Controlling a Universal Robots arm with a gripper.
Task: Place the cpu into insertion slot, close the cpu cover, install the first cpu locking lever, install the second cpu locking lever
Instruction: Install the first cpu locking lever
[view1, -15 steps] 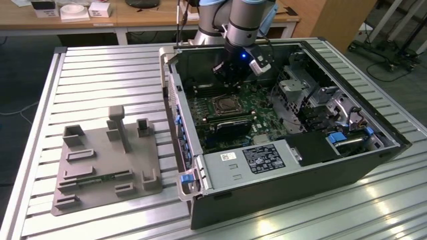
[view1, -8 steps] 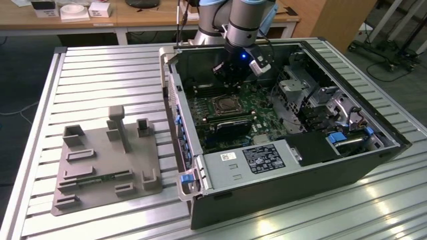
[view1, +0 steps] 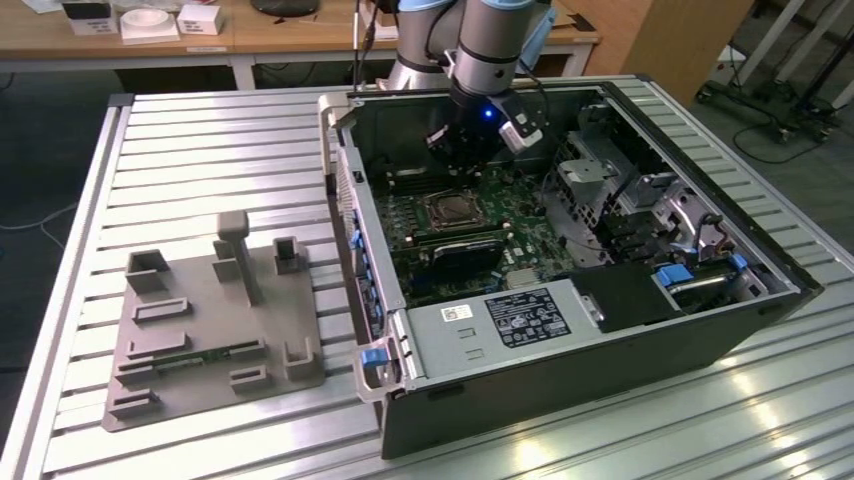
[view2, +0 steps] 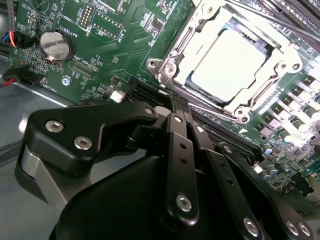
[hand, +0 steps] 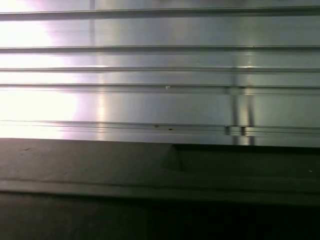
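Observation:
The open computer case (view1: 694, 340) lies on a slatted metal table. My gripper (view1: 467, 158) reaches down into the case at its far side, just behind the insertion slot (view1: 454, 210). In the second wrist view the cpu (view2: 227, 65) sits in the insertion slot with its silvery top showing. The cpu cover (view2: 182, 45) lies flat around it as a metal frame. Thin lever rods run along the frame's edges. My gripper (view2: 172, 102) hangs a short way off the socket's corner, shut, with nothing between its black fingers (view2: 181, 150).
A grey fixture plate (view1: 214, 320) with upright holders lies on the table at the exterior view's left. Inside the case are the power supply (view1: 521, 315), drive cages (view1: 641, 200) and a coin battery (view2: 54, 44). The first wrist view faces the table slats (hand: 160, 100).

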